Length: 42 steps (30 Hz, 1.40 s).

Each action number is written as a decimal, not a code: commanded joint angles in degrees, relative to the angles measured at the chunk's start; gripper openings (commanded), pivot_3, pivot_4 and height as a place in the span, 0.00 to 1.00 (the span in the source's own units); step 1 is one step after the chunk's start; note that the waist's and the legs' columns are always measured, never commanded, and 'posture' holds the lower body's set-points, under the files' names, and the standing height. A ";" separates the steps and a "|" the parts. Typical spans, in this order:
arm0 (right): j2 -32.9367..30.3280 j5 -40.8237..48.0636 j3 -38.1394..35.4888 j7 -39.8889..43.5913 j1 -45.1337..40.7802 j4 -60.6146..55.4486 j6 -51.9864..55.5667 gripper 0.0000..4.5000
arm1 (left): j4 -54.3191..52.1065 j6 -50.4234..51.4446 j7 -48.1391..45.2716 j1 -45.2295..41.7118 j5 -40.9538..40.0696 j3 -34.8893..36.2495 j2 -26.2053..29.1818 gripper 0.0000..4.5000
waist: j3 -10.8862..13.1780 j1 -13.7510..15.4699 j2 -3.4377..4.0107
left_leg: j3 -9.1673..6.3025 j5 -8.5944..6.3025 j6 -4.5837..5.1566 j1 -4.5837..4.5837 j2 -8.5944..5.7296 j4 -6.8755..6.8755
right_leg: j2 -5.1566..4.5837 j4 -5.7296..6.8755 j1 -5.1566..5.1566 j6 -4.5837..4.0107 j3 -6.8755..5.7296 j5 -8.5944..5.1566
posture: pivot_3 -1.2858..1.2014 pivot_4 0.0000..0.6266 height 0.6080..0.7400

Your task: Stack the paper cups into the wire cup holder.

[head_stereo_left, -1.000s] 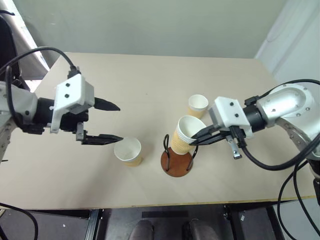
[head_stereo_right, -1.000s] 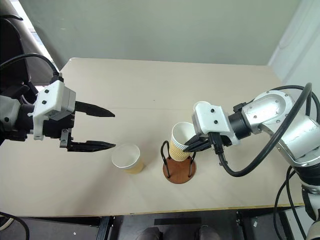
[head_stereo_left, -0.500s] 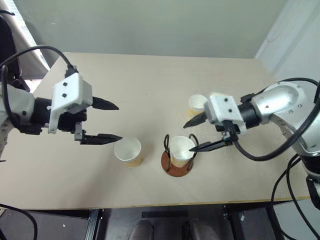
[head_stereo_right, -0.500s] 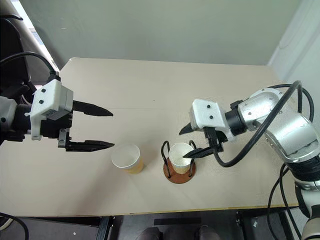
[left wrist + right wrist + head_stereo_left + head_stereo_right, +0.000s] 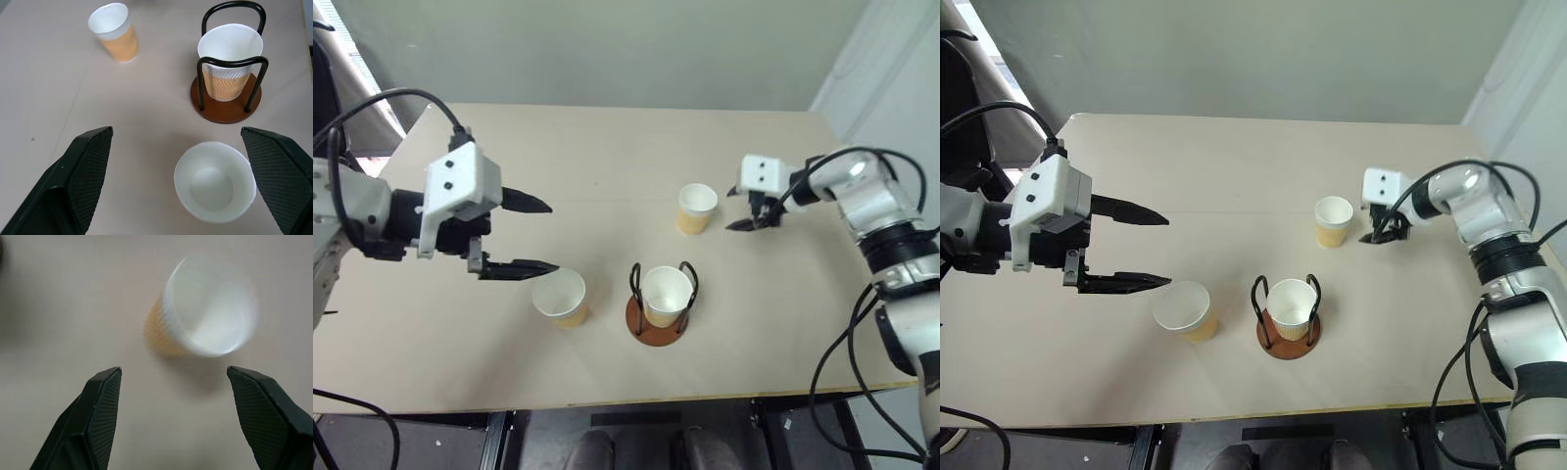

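One cup (image 5: pixel 666 295) sitting in wire cup holder (image 5: pixel 658 320) at lower centre; two cups (image 5: pixel 697 209) (image 5: pixel 561 297) standing loose on desk (image 5: pixel 607 157). Right hand (image 5: pixel 171 416) spread, approaching upper-right cup; left hand (image 5: pixel 530 235) spread, hovering. Risk: off-centre closing tipping light cup.

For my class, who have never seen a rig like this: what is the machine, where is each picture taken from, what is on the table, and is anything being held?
It is a humanoid robot with two arms, each ending in a gripper of two black fingers. Two pictures come from cameras in its head, looking down over the arms; the other two come from a camera on each wrist, looking along that gripper's fingers.

On the table stands a wire cup holder with one paper cup in the holder. A second cup stands just ahead of the left gripper, and a third cup stands further back, near the right gripper.

Both grippers are open, as the wrist pictures show, and neither holds anything.
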 commanded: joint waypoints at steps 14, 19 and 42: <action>4.57 -3.75 -3.10 3.03 -9.45 4.93 -7.65 0.77 | -4.26 2.73 2.05 3.38 -1.42 4.94 1.59 1.00 | -0.01 0.18 -0.01 | -0.08 0.03 -0.11 -0.26 0.00 0.13 | -0.02 -0.03 -0.11 -0.08 -0.10 0.05 | 0.52 0.24 1.00; 7.19 -5.17 -2.20 3.00 -9.43 7.20 -8.50 0.77 | -4.39 2.78 2.14 3.69 -1.39 5.20 1.91 1.00 | -0.01 0.17 -0.01 | -0.08 0.03 -0.12 -0.26 0.01 0.12 | -0.02 -0.03 -0.12 -0.08 -0.13 0.05 | 0.52 0.24 1.00; -1.37 16.78 -12.81 21.26 -8.17 -23.01 10.87 0.01 | -2.92 1.95 3.65 1.55 -1.30 5.55 0.72 1.00 | -0.01 1.08 0.00 | -0.03 0.07 -0.26 -0.39 -0.01 0.07 | 0.00 -0.14 -0.14 -0.15 -0.24 0.02 | 0.52 0.24 1.00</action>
